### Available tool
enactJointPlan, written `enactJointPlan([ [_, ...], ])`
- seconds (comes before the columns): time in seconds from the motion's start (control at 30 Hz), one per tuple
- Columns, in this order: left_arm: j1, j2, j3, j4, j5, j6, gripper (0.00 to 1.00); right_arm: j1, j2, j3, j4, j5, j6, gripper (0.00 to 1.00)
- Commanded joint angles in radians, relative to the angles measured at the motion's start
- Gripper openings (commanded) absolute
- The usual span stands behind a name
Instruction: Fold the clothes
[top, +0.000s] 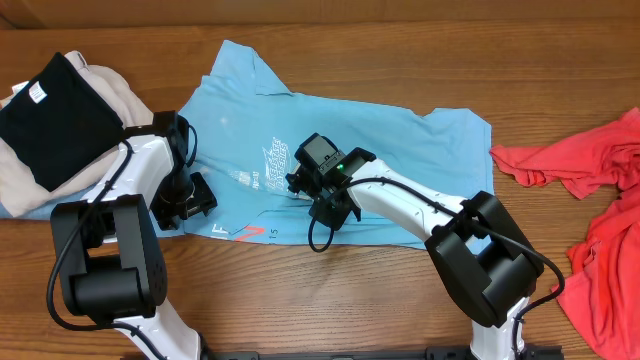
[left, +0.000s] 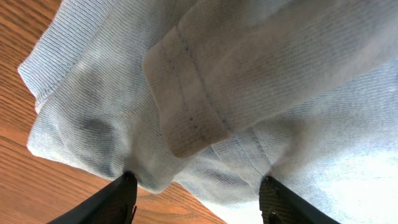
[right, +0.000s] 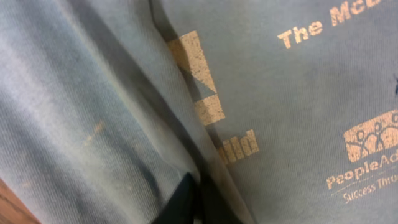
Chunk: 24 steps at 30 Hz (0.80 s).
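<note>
Working the sky-blue T-shirt (top: 380, 130) spread across the worktop (top: 330, 300). Holds left fingers (left: 118, 199) wide apart at its edge, gripping nothing, probably lining up a pinch. Can't tell for right fingers (right: 180, 202), low over the lettering (right: 236, 149).

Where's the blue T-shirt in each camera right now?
Overhead: blue T-shirt spread flat across mid-table.
Left wrist: fills most of the frame, hemmed edge folded over.
Right wrist: fills the frame, printed lettering showing.
Shared landmark: wooden table, visible in all three.
</note>
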Motion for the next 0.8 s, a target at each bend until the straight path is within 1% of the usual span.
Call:
enactJointPlan([
  [0.0, 0.005, 0.001, 0.016, 0.003, 0.012, 0.011, 0.66, 0.001, 0.001, 0.005, 0.003, 0.009, 0.024, 0.04],
  [0.1, 0.005, 0.001, 0.016, 0.003, 0.012, 0.011, 0.66, 0.001, 0.000, 0.008, 0.005, 0.021, 0.040, 0.04],
  [0.17, 0.005, 0.001, 0.016, 0.003, 0.012, 0.011, 0.66, 0.001, -0.002, 0.024, 0.005, 0.070, 0.063, 0.04],
  [0.3, 0.005, 0.002, 0.016, 0.004, 0.012, 0.011, 0.66, -0.005, -0.007, 0.085, 0.021, 0.223, 0.078, 0.04],
  [0.4, 0.005, 0.002, 0.016, 0.003, 0.012, 0.011, 0.66, -0.018, -0.007, 0.121, 0.082, 0.335, 0.078, 0.04],
  [0.43, 0.005, 0.002, 0.016, 0.003, 0.012, 0.011, 0.66, -0.024, -0.007, 0.124, 0.110, 0.358, 0.078, 0.10],
  [0.47, 0.005, 0.002, 0.016, 0.003, 0.012, 0.011, 0.66, -0.029, -0.007, 0.125, 0.129, 0.360, 0.079, 0.29],
  [0.5, 0.005, 0.001, 0.016, 0.003, 0.012, 0.011, 0.66, -0.032, -0.007, 0.125, 0.135, 0.356, 0.079, 0.40],
  [0.53, 0.005, 0.002, 0.016, 0.003, 0.012, 0.011, 0.66, -0.033, -0.007, 0.125, 0.129, 0.352, 0.083, 0.43],
  [0.63, 0.005, 0.001, 0.016, 0.003, 0.012, 0.011, 0.66, -0.033, -0.007, 0.125, 0.079, 0.352, 0.105, 0.45],
  [0.73, 0.005, 0.001, 0.016, 0.004, 0.012, 0.011, 0.66, -0.034, -0.007, 0.125, 0.001, 0.354, 0.105, 0.45],
  [0.77, 0.005, 0.002, 0.016, 0.004, 0.011, 0.012, 0.66, -0.035, -0.007, 0.124, -0.026, 0.354, 0.105, 0.44],
])
